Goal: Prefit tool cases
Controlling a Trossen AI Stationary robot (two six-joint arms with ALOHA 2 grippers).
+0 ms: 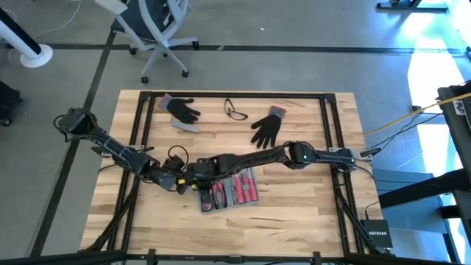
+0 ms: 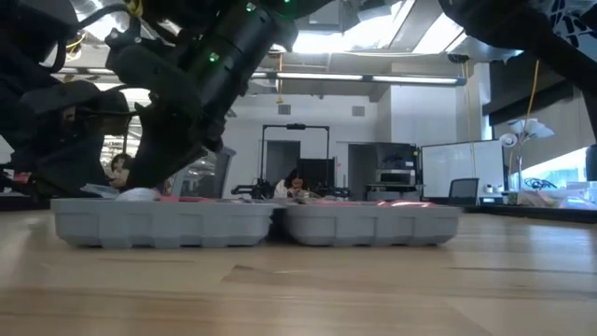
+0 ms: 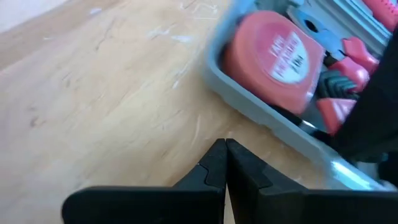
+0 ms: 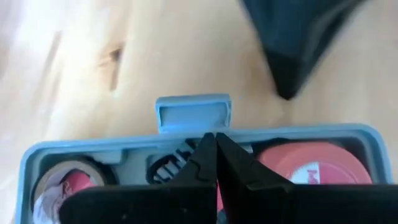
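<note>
Two grippers meet at one spot, right at the left end of the tool case [image 1: 227, 190], which lies open on the wooden table [image 1: 294, 221] just in front of centre, its long axis running across the table from left to right, red-handled tools [image 1: 237, 190] bedded in its recesses. The right arm reaches in long from the right side and its right gripper [image 4: 216, 144] sits over the case's end wall, fingers pinched tight together with nothing between them, the tips poised right at the rim beside the small latch tab [image 4: 193, 112]; a red tape measure [image 4: 311, 163] sits in the recess to one side and a tape roll [image 4: 65, 183] to the other. The left gripper [image 3: 225, 151] is clenched empty too, hovering low over bare wood just off the case's corner, tips aimed toward the grey wall. From table height the case shows as two grey trays [image 2: 256, 224] laid end to end, flat on the wood. So here's the geometry that matters: the case stretches away rightward from both sets of fingers, and the right gripper is the nearer one, already above the rim, while the left waits just outside. Any nudge or press on that end looks like the right arm's job. Two black gloves [image 1: 266, 126] and a pair of glasses [image 1: 235, 110] lie well apart at the far edge.
</note>
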